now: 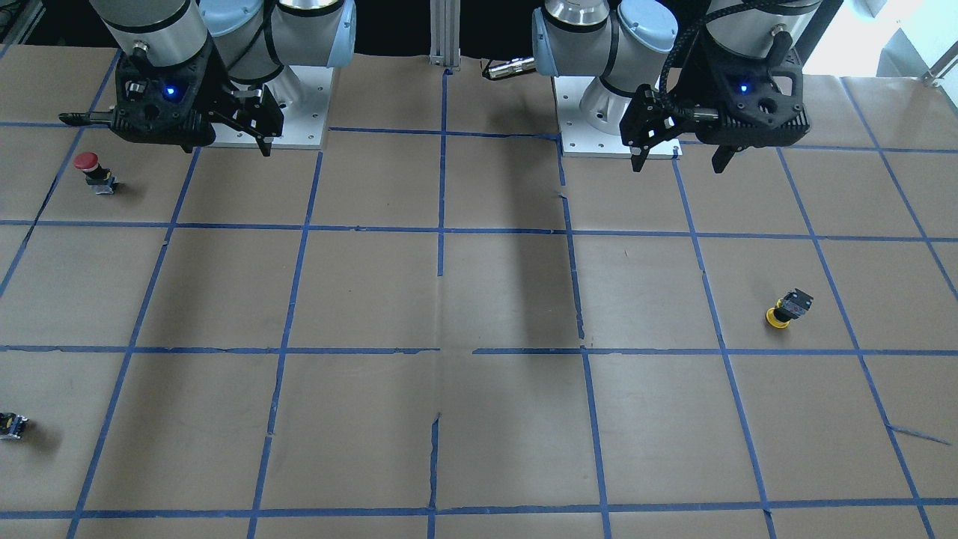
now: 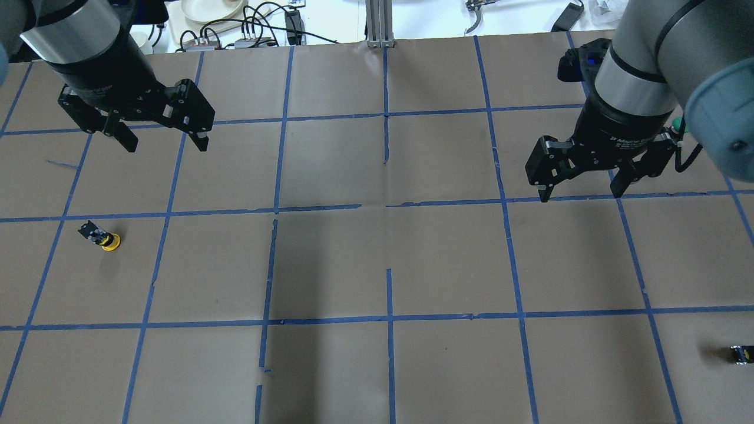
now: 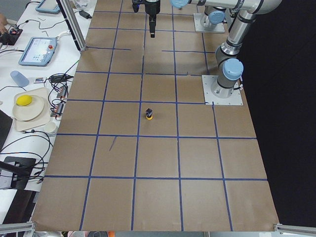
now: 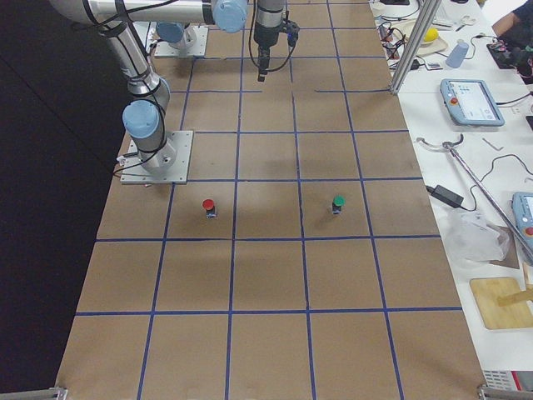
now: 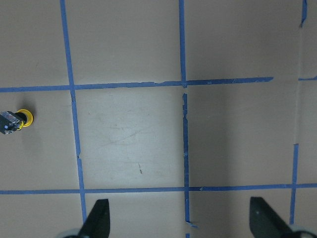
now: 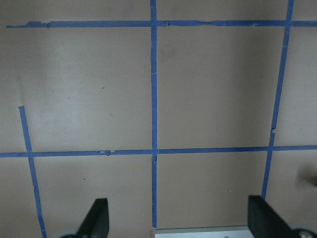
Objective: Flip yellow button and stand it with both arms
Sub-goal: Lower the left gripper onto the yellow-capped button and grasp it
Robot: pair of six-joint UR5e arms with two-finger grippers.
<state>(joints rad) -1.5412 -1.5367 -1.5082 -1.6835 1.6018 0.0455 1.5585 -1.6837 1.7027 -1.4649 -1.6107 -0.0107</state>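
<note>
Brown tabletop (image 5: 223, 139) bears the yellow button (image 5: 16, 120), seen from left wrist, not right.

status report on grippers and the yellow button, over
Left gripper open, empty, hovering. Right gripper same. Yellow button on left side, untouched, seemingly cap down, body up. Red button far off on right side, not in the way.

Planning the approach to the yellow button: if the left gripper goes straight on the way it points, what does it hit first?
Most likely the bare table. The left gripper points down at it, open, and the yellow button lies well off to the side of that line.
</note>
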